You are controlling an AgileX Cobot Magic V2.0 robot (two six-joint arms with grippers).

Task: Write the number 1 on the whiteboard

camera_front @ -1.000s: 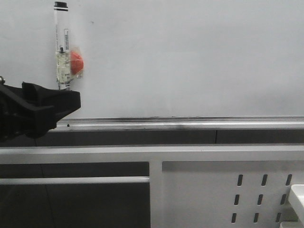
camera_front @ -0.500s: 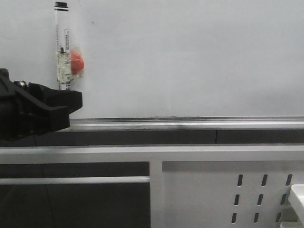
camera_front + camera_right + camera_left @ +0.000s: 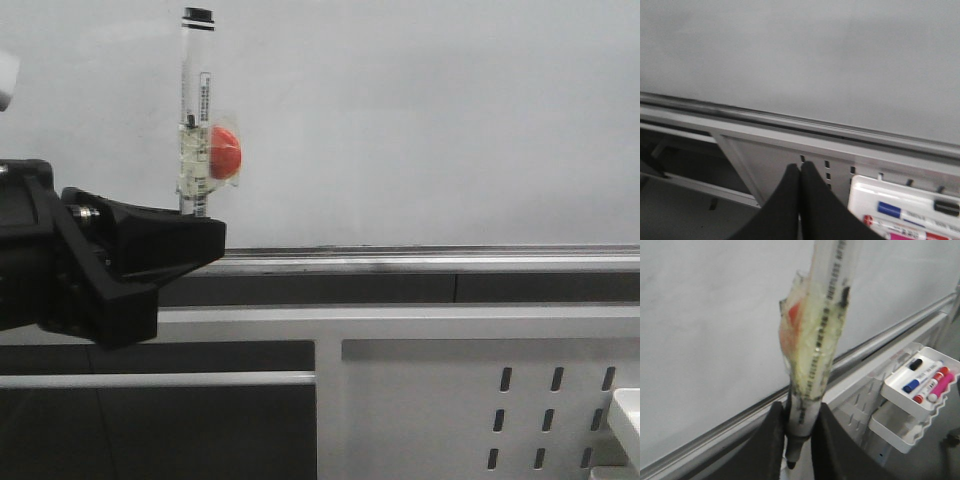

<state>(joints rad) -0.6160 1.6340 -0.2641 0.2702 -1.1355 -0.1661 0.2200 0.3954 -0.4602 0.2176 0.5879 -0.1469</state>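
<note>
My left gripper (image 3: 205, 232) is shut on a white-barrelled marker (image 3: 193, 110) and holds it upright in front of the whiteboard (image 3: 420, 120). The marker has a black end at its top, yellowed tape round its middle and a red-orange piece (image 3: 225, 152) taped to its side. In the left wrist view the marker (image 3: 817, 355) stands between the black fingers (image 3: 771, 440), its dark tip below them (image 3: 790, 462). No stroke of the number 1 shows on the board. My right gripper (image 3: 801, 172) is shut and empty, below the board's silver ledge (image 3: 790, 122).
The silver ledge (image 3: 420, 257) runs along the board's lower edge. Below it is a white perforated panel (image 3: 480, 400). A white tray (image 3: 917, 390) on that panel holds several markers, blue, red, pink and black; it also shows in the right wrist view (image 3: 900, 205).
My left gripper has moved to the right and nearer to the camera with the marker in it. The marker stays upright. The board shows no new mark.
</note>
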